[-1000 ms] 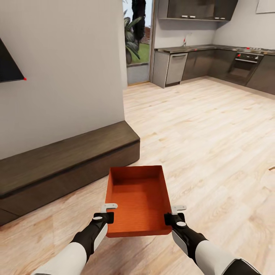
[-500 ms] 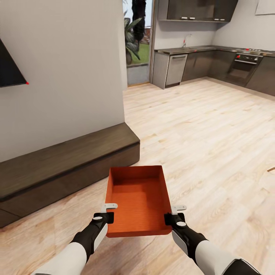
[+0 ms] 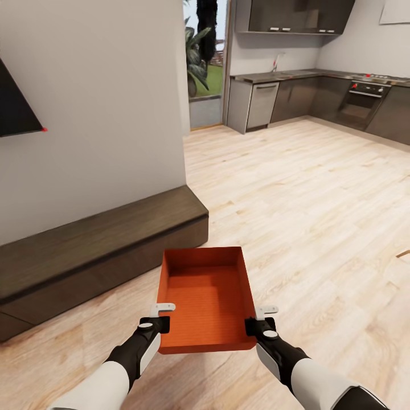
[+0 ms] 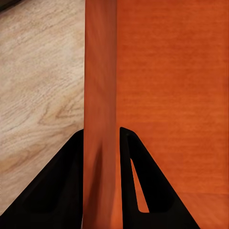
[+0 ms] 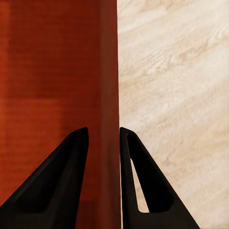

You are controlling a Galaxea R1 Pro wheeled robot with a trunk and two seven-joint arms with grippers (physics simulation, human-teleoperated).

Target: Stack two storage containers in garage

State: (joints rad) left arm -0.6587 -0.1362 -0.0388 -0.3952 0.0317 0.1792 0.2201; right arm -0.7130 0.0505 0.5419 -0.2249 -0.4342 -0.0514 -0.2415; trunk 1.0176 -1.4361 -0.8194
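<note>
One long low dark-wood bench (image 3: pixel 97 245) runs along the left of the frame, near the robot, and in my judgement a turn toward it could knock the load. One orange-red storage container (image 3: pixel 205 296) sits at lower centre, carried above the wood-plank floor (image 3: pixel 319 216). The left hand (image 3: pixel 161 323) pinches its left wall, the right hand (image 3: pixel 255 324) its right wall. Thin walls might slip from so narrow a pinch.
</note>
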